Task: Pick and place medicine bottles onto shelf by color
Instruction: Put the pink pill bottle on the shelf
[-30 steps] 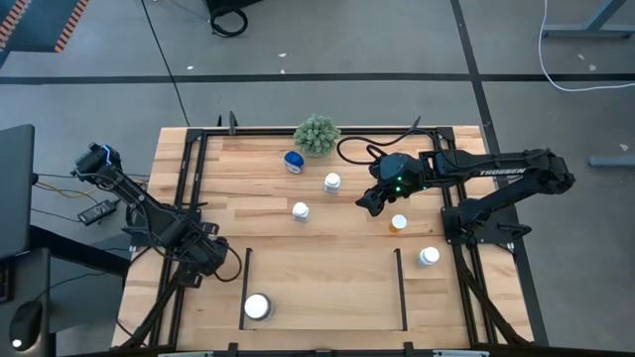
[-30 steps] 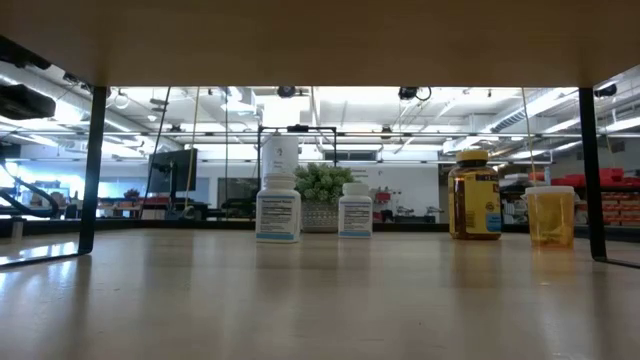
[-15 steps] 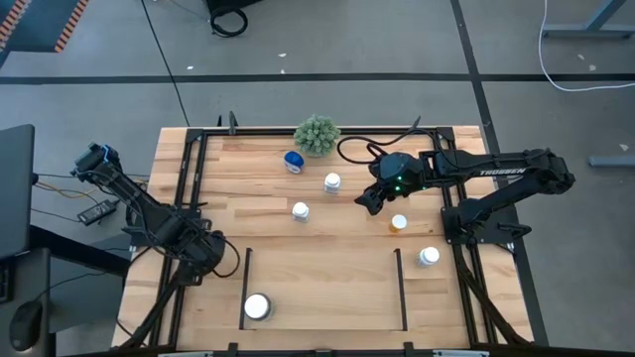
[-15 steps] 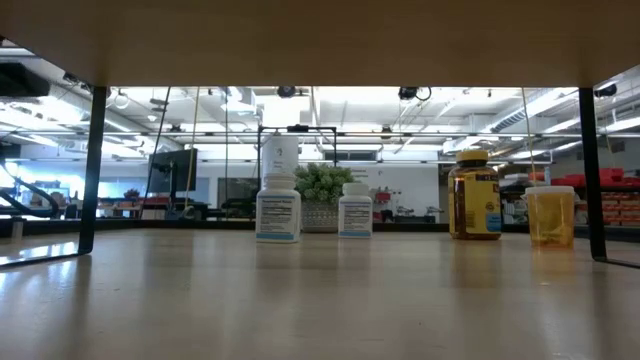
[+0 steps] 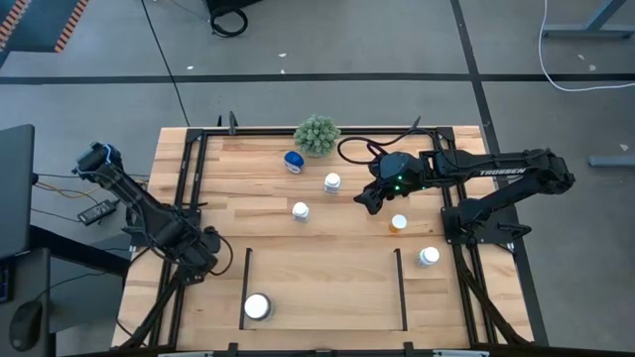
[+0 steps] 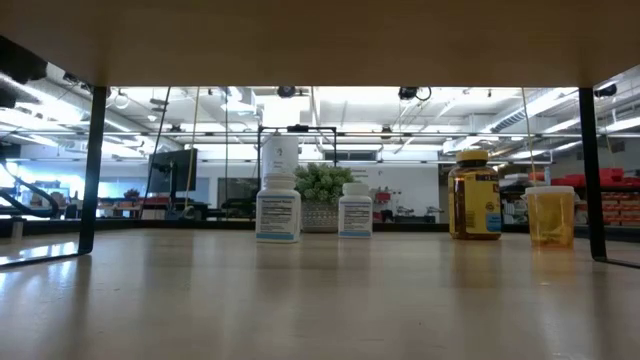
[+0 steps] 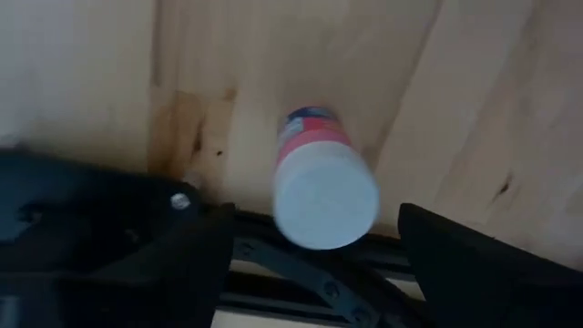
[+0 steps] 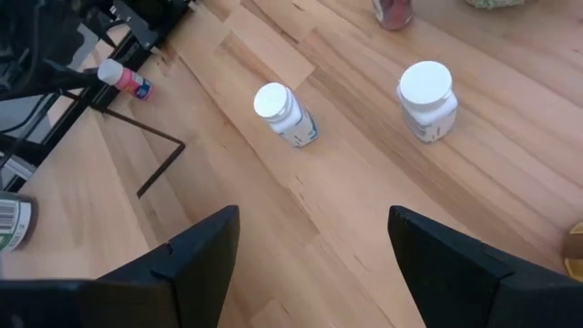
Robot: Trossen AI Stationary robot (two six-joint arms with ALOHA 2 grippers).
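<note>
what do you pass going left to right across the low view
white bottle with the tall one behind it → green plant ball → smaller white bottle → amber bottle with yellow cap → translucent yellow bottle

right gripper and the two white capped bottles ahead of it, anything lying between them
Nothing: in the right wrist view only bare wood lies between the open right gripper and the two white-capped bottles.

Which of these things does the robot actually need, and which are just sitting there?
Needed for the job: white-capped bottles, blue bottle, amber bottle, shelf.
Just lying about: green plant ball, black cable.
</note>
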